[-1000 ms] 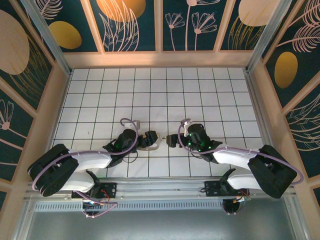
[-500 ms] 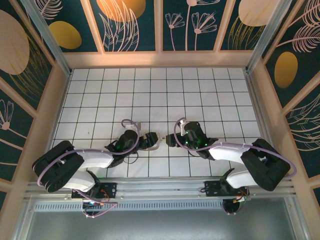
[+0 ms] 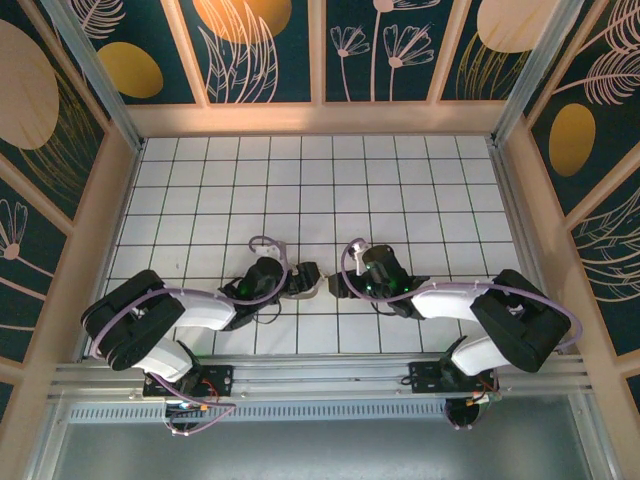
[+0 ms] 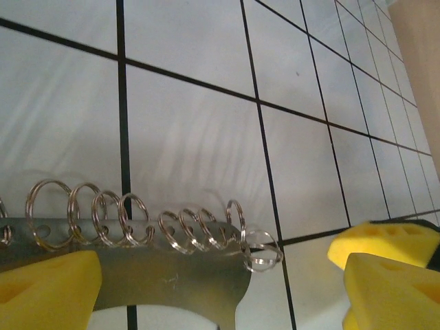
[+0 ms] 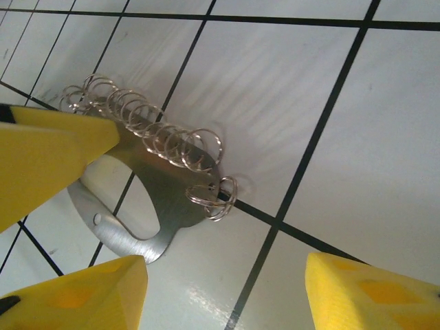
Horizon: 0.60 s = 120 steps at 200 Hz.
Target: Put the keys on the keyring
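Observation:
The keyring (image 4: pixel 172 275) is a flat silver plate with an oval cut-out and several small split rings (image 4: pixel 124 220) strung along one edge. It lies on the white tiled floor between the two grippers, and the right wrist view shows it too (image 5: pixel 161 185). My left gripper (image 4: pixel 220 302) is open, and its left yellow pad (image 4: pixel 48 289) overlaps the plate's edge. My right gripper (image 5: pixel 227 295) is open, with the plate's end just ahead of its left pad (image 5: pixel 75 295). The left gripper's finger (image 5: pixel 48 158) covers the plate's far end. The keys are out of view.
In the top view the two grippers, left (image 3: pixel 305 278) and right (image 3: pixel 336 283), face each other tip to tip near the floor's front middle. A purple cable (image 3: pixel 265 243) loops over each wrist. Wooden walls (image 3: pixel 100 230) bound the tiled floor.
Both arms have drawn in towards the middle, their elbows swinging inward. The right gripper has crept a little left towards the left one and its jaws have narrowed.

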Available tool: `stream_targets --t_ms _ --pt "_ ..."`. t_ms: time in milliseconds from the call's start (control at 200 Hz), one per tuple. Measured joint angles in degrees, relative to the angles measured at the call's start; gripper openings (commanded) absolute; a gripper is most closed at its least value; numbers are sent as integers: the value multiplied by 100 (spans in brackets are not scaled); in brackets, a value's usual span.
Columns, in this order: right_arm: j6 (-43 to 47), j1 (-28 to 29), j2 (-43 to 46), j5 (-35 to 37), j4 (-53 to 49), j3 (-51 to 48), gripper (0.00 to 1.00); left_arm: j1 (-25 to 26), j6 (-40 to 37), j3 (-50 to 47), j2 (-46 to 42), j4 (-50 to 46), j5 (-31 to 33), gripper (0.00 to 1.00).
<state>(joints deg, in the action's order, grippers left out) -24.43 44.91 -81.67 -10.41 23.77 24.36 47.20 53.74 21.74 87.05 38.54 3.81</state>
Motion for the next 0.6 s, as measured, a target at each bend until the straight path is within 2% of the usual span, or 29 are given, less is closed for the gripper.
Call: stream_targets --t_ms 340,601 --pt "-42 133 -63 2 48 46 61 -485 -483 297 238 -57 72 91" --pt "-105 245 -118 -11 87 79 61 -763 -1025 881 551 -188 50 91"
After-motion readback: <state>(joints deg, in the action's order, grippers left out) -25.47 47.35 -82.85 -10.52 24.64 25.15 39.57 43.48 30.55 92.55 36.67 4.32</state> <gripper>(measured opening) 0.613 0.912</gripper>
